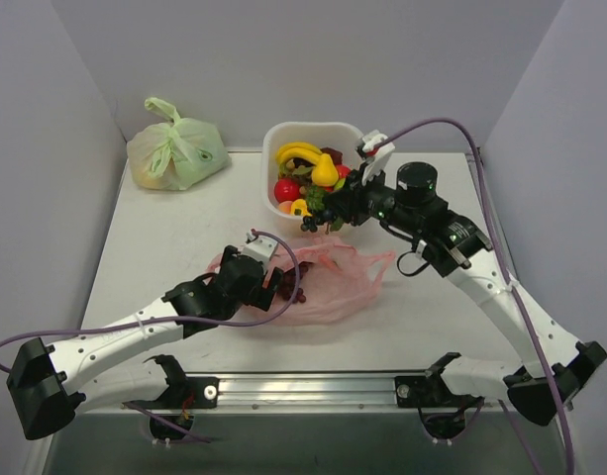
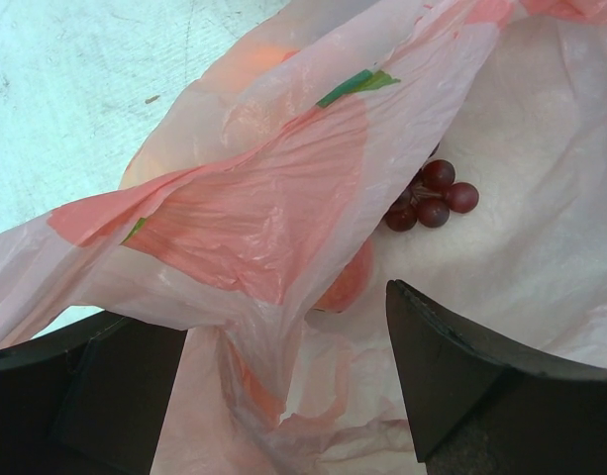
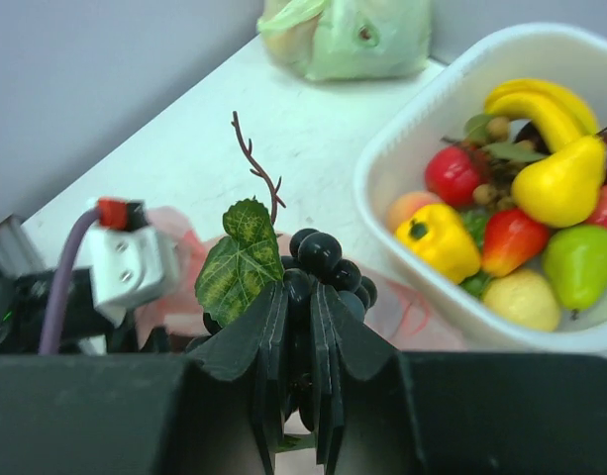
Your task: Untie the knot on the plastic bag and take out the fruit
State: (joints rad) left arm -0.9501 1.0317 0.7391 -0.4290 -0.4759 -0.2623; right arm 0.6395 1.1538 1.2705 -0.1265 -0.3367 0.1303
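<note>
Gripping the grape bunch (image 3: 328, 262) in the clamped right end effector (image 3: 301, 336) beside the basket (image 1: 313, 126), upper centre; hovering with the left end effector (image 2: 283, 336) splayed wide, empty, over the plastic bag (image 1: 348, 277), lower centre. Risking a drop short of the rim, perhaps from a thin pinch.

readable text: none in any view;
plastic bag (image 2: 244, 223): red-pink printed patches and a short green stripe toward 12 o'clock in the left wrist view; shapes only, no letters or numbers can be made out;
white connector block (image 3: 125, 259): at 9 o'clock in the right wrist view, with a red tab on top; no marking on it is legible
</note>
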